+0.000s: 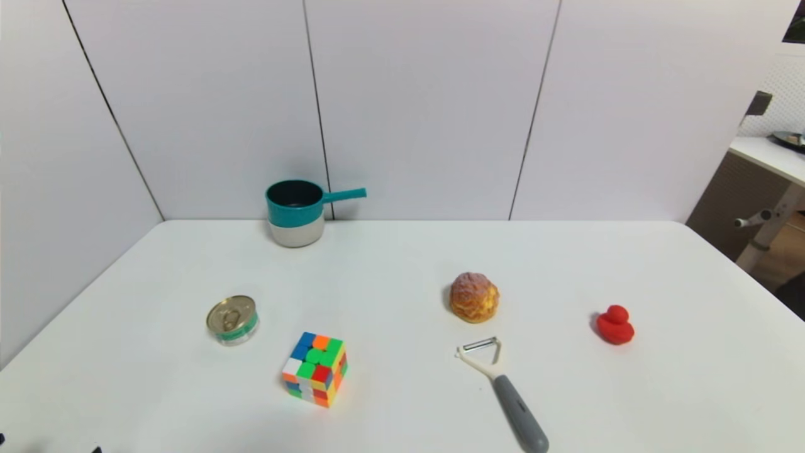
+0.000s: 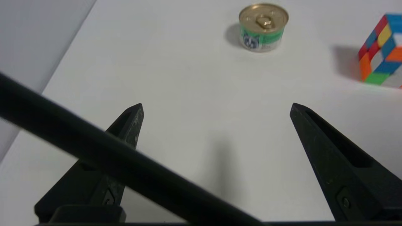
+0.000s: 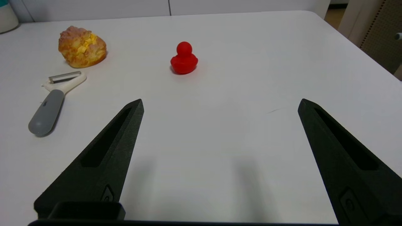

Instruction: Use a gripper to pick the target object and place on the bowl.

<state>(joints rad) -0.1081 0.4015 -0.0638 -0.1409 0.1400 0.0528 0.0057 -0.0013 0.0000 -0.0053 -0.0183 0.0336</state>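
The saucepan, teal above and off-white below, sits at the back of the table by the wall, its handle (image 1: 344, 195) pointing right. A sliver of it shows at the edge of the right wrist view (image 3: 7, 15). My left gripper (image 2: 216, 105) is open and empty, low over bare table at the near left, with a black cable across its view. My right gripper (image 3: 220, 102) is open and empty over bare table at the near right. Only my left gripper's fingertips show in the head view.
A metal-lidded tin can (image 1: 233, 320) and a colour cube (image 1: 315, 369) lie at the front left. A cream puff (image 1: 474, 297), a grey-handled peeler (image 1: 506, 393) and a red duck (image 1: 614, 324) lie to the right. The table's right edge (image 1: 742, 270) is near.
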